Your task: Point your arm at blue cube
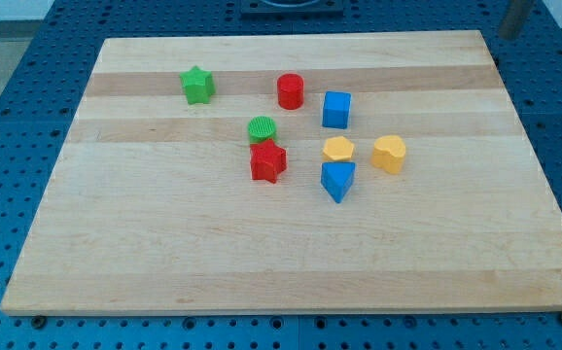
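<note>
The blue cube (336, 109) stands on the wooden board (262, 262) right of centre, near the view's top. A grey rod shows at the view's top right corner, and my tip (508, 36) sits just beyond the board's top right corner, far to the right of and above the blue cube. It touches no block.
A red cylinder (291, 90) lies left of the blue cube. A green star (197, 85) is further left. A green cylinder (263, 129) touches a red star (268, 161). A yellow hexagon (338, 149), a yellow block (389, 154) and a blue triangular block (337, 180) lie below the cube.
</note>
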### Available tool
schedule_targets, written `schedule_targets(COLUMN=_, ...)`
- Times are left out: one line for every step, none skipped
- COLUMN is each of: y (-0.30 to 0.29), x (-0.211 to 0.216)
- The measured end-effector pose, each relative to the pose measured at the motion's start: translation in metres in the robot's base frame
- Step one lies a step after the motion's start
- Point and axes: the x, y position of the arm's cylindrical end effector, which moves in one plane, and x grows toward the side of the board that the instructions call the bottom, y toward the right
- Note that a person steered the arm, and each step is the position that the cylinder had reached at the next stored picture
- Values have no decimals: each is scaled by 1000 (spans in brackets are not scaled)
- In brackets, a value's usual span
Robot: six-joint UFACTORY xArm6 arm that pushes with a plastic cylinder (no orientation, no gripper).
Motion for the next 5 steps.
schedule_targets(y=0, x=0)
schedule_targets(y=-6, x=2)
schedule_targets(y=-49, x=14)
schedule_targets(y=-103, x=27)
schedule_targets(y=-148, x=49)
